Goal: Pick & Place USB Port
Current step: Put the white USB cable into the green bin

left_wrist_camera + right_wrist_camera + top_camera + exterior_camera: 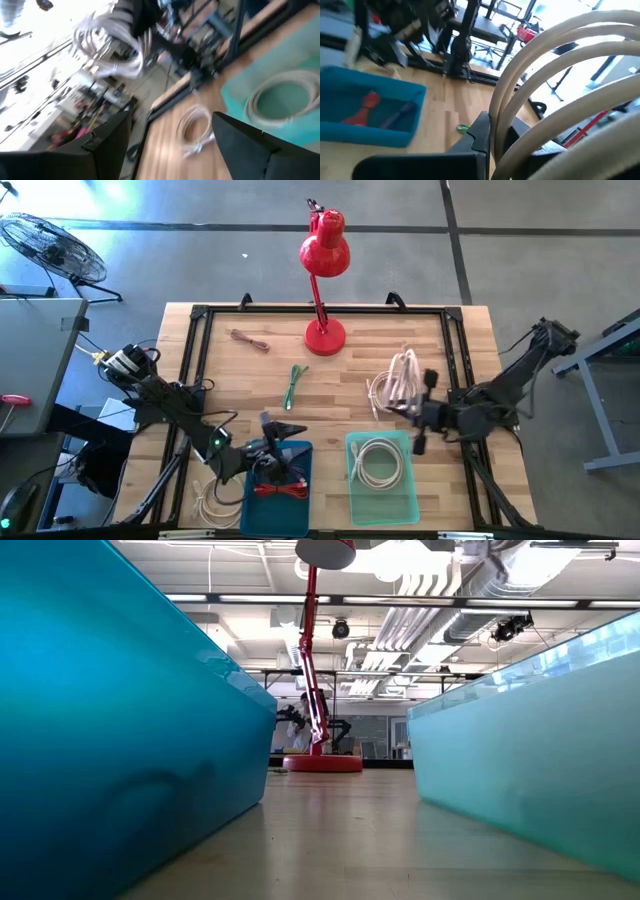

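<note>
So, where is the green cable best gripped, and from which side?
Probably at its middle, from straight above. The green cable lies flat on the table as a long, narrow folded bundle with nothing touching it, so closing across the narrow width should catch all strands.

Item count, table area:

- Bins: two. One blue bin (pixel 300 500) and one teal bin (pixel 385 495).
- White cable coils: four. One in the teal bin (pixel 380 462), one on the wood near the left front corner (pixel 212 502), one on the wood at the right (pixel 380 392), and one held bundle (pixel 405 375).
- Coloured cables: three. One red (pixel 280 491), one green (pixel 294 385), one brown (pixel 250 340).
- Desk lamps: one, red (pixel 324 255).
- Floor fans: one (pixel 50 245).
</note>
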